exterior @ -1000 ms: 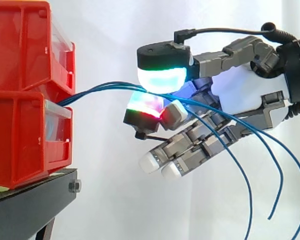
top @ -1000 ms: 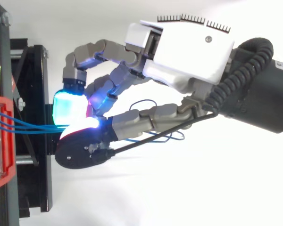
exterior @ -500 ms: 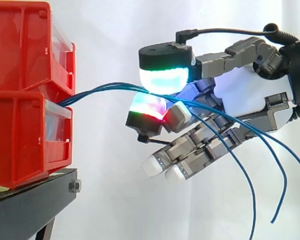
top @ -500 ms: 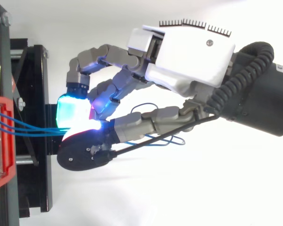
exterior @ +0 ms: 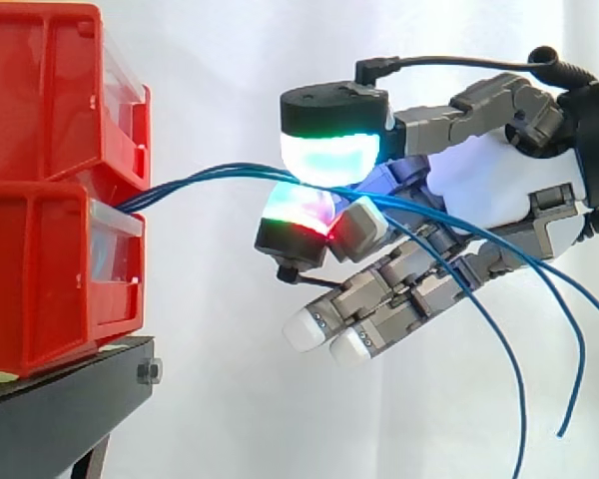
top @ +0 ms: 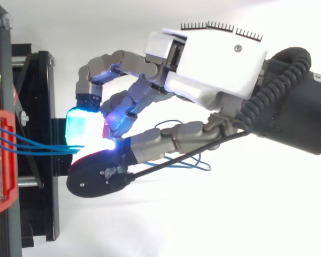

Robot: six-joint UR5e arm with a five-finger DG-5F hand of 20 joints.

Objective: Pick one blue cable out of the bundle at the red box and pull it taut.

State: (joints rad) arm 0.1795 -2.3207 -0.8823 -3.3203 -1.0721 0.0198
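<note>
Cables (exterior: 200, 178) from the box (exterior: 40, 269) are pinched between glowing pads (exterior: 324, 158) of the hand (exterior: 479, 185) — gripped near the box so one can be drawn taut — ends hang slack

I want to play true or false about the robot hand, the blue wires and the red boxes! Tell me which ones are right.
1. The blue cables come out from between the two red boxes. True.
2. The hand is wide open, away from the cables. False: two glowing fingertips pinch them.
3. The red boxes sit on a black stand. True.
4. The cables' far ends are plugged into something. False: they hang loose below the hand.
</note>
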